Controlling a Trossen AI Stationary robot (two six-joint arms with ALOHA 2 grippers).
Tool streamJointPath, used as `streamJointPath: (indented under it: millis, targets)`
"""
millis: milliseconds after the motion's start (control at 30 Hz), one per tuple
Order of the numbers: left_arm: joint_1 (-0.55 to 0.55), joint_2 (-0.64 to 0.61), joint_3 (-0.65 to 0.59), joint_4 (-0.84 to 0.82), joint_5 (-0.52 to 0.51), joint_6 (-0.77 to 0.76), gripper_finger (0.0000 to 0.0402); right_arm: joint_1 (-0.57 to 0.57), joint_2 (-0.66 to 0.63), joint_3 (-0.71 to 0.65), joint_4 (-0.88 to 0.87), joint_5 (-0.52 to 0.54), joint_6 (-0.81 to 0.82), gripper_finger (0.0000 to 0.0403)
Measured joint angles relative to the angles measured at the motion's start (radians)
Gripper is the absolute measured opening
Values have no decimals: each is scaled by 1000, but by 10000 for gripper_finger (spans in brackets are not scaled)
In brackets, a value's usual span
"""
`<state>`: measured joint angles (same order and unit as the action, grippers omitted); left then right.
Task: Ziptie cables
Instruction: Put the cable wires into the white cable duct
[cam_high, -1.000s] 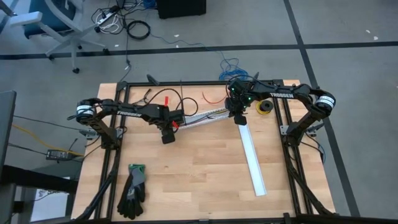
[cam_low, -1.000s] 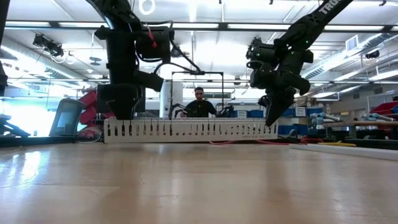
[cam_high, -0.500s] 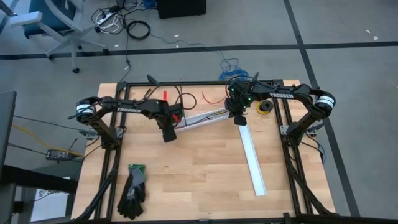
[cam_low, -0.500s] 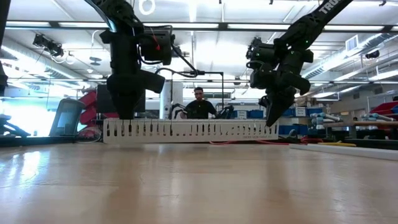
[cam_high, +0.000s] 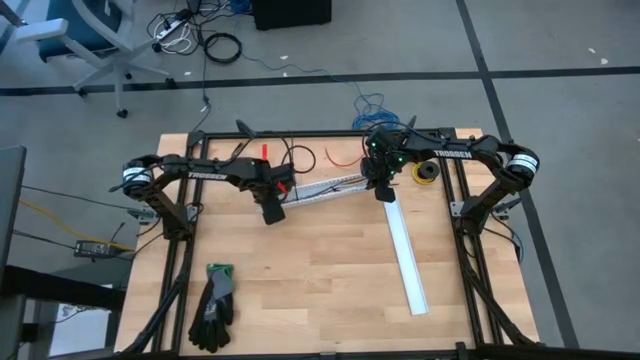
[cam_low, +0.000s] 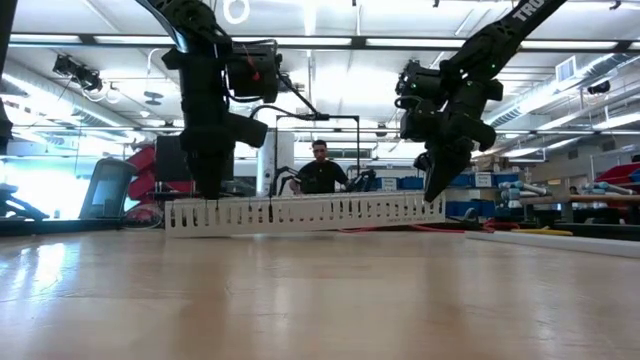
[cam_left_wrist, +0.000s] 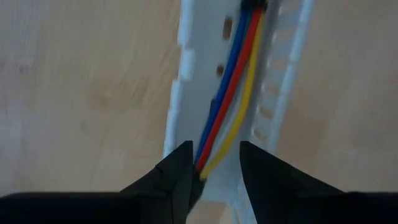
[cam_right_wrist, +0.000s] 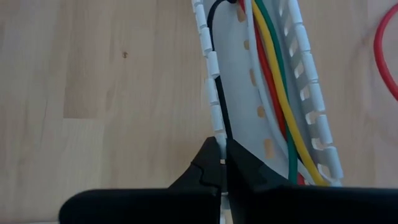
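The cables (cam_left_wrist: 233, 81), blue, red and yellow here and red, yellow and green in the right wrist view (cam_right_wrist: 277, 81), lie lengthwise inside a white slotted channel (cam_high: 325, 188) on the table. My left gripper (cam_left_wrist: 214, 155) points down over the channel's left end (cam_low: 190, 215). Its fingers are apart, with the cables' end between them. My right gripper (cam_right_wrist: 224, 146) is shut at the channel's right end (cam_low: 433, 205), where a thin black strand (cam_right_wrist: 214, 93) runs along one wall. My left gripper has the cables' end (cam_left_wrist: 205, 158) lying against the inner side of one finger (cam_left_wrist: 180, 165); I cannot tell whether it grips them. My right gripper pinches the channel's slotted wall between its two fingertips, beside the thin black strand. It comes slanting down from above, along the channel.
A flat white strip (cam_high: 407, 255) lies right of centre, reaching toward the near edge. Dark gloves (cam_high: 213, 305) lie near left. A yellow roll (cam_high: 427, 172) and a red wire loop (cam_high: 340, 155) sit at the back. A person (cam_low: 320, 170) sits beyond the table.
My left gripper has moved a little toward the table's right along the channel's left end and has rolled about its own axis. The channel's left end has shifted slightly with it. The gap between its fingers looks the same.
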<state>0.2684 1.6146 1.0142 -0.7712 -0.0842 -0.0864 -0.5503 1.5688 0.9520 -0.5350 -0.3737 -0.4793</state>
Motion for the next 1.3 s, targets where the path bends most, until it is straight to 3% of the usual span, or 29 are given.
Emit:
streamJointPath:
  millis: [333,500,667,967,1133,1300]
  targets:
    - [0,-12,-2,153,11,27,143,0,0,0,0,3,0,0]
    - [0,-87,-2,306,20,60,143,0,0,0,5,0,5,0]
    - [0,-150,-1,505,102,100,143,10,0,0,9,-31,54,0]
    - [-25,-98,-2,611,131,78,143,73,0,-45,132,-41,131,1]
    - [-55,-51,-3,627,131,76,143,85,0,-49,164,10,180,21]
    - [-75,-18,-3,646,131,75,143,93,0,-49,164,40,201,66]
